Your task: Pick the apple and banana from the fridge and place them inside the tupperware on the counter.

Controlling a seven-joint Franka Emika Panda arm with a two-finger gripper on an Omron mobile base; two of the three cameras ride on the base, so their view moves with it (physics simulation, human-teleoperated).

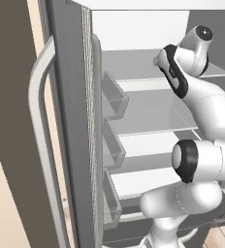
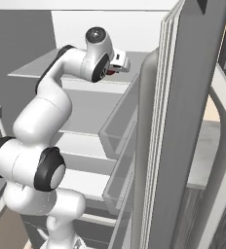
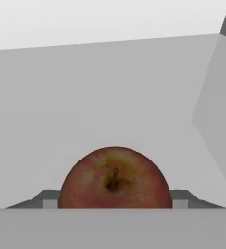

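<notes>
Red apple (image 3: 115, 179) sat dead centre between the fingers (image 3: 49, 203), one dark tip on each side of it, up inside the fridge (image 2: 100, 104) above a high shelf. Were they clamped or merely straddling? I could not tell; the tips were barely visible. My read: squeeze at the fruit's widest girth, confirm the hold, then draw straight back, clear of the door bins (image 1: 115, 99).

The white arm rises from its base, folds at a dark elbow joint and reaches forward and up, wrist bent level. The gripper (image 3: 115, 204) has its two dark fingertips (image 3: 49, 200) spread wide (one on each side of its centre line), both low.
</notes>
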